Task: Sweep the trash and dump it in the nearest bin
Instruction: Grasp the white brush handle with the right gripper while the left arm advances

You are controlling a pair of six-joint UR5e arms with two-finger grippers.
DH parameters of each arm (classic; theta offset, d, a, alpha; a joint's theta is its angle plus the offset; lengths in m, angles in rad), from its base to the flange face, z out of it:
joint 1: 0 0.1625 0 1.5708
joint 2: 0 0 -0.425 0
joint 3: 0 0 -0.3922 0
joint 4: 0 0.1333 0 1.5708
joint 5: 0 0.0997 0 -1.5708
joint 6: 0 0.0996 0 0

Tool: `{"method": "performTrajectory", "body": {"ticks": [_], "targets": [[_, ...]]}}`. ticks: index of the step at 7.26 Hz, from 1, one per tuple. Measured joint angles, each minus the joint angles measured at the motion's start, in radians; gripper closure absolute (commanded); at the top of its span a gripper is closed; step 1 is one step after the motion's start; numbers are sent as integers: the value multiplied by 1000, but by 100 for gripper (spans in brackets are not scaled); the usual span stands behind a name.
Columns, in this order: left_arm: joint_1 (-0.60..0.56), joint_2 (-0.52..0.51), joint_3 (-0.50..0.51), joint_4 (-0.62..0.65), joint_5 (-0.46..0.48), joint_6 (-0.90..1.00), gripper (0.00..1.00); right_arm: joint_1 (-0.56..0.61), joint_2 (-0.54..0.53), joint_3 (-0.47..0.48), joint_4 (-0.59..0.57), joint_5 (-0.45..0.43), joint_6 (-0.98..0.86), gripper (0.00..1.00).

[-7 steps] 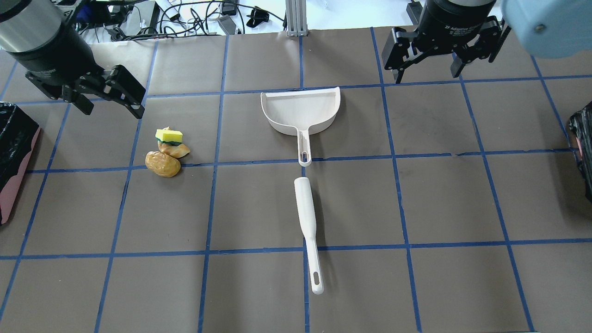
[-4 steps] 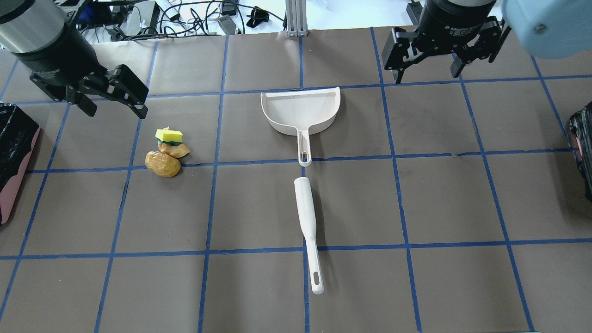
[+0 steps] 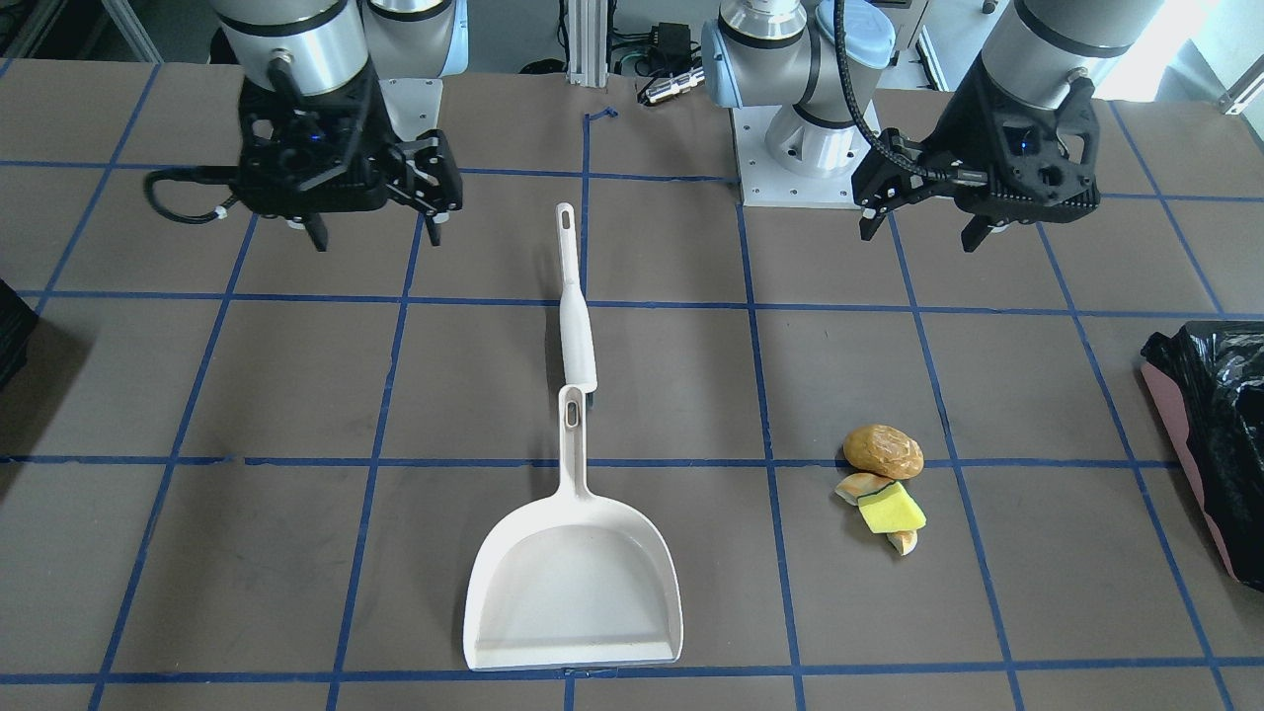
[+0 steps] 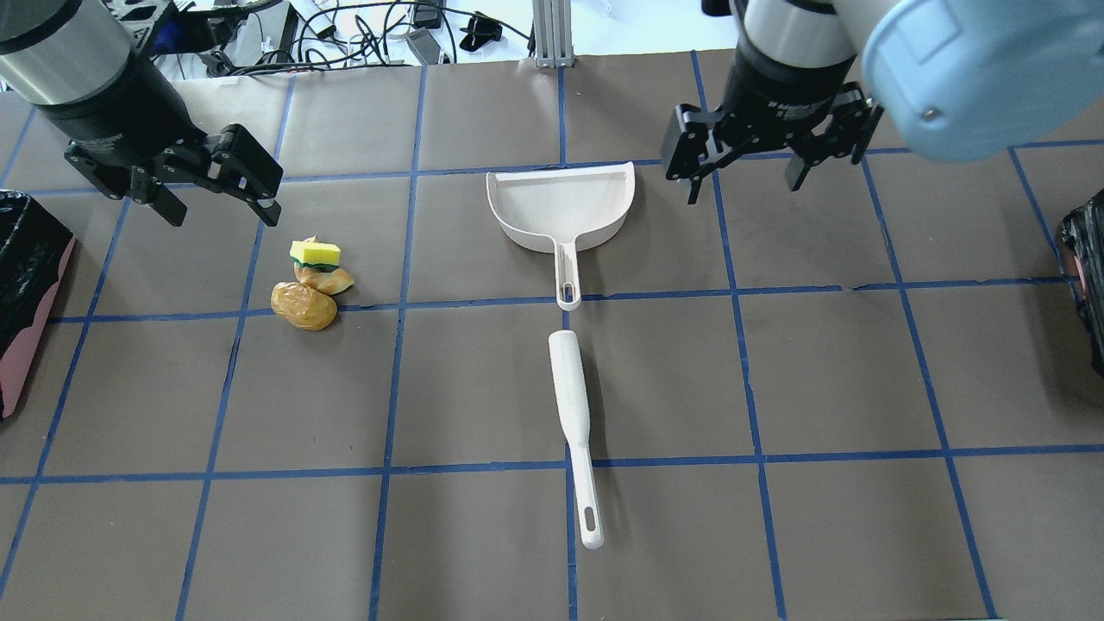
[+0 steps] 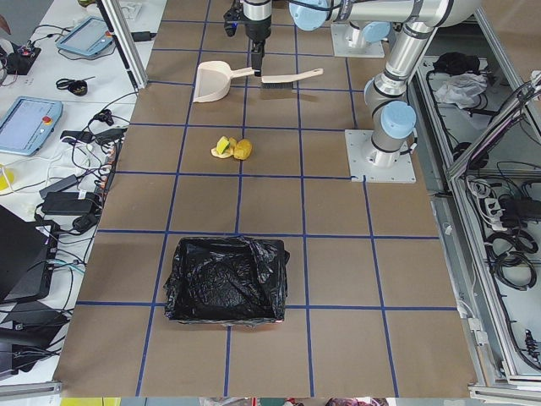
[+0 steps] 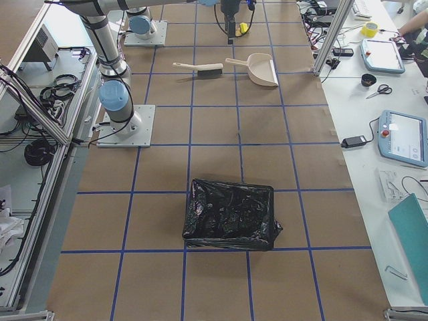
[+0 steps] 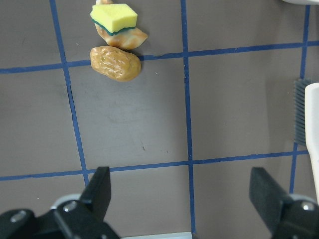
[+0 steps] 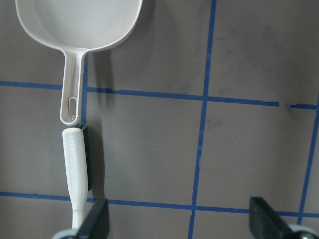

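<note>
Trash: piled on the table, well to the robot's left of the dustpan.
Left gripper: spread wide, empty, near the pile.
Bin: farther left.
Right gripper: spread wide, empty, just right of the dustpan.

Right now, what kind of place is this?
Probably a robotics lab workcell: a silver-and-blue robot arm bolted to a brown table gridded with blue tape, and a grey teach pendant beside black cables on a white bench.

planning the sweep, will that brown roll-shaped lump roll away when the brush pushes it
Likely: the brown lump is rounded and glossy, so it may roll off line. Its oval shape suggests wobbling, not straight rolling.
</note>
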Motion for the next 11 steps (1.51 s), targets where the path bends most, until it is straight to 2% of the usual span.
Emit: {"method": "performTrajectory", "body": {"ticks": [2,4,7,9,11], "targets": [[1,-14,-8,28,6,-13,0,153,26,77,-22,12,120,0],[-2,-55,-2,98,9,-27,0,251,50,191,-98,19,215,0],[-25,-152,38,155,12,-69,0,313,55,444,-334,81,272,1],[-103,-247,80,230,32,-167,0,326,78,529,-423,95,282,8],[-189,-356,171,258,33,-269,0,335,104,553,-447,99,295,26]]}}
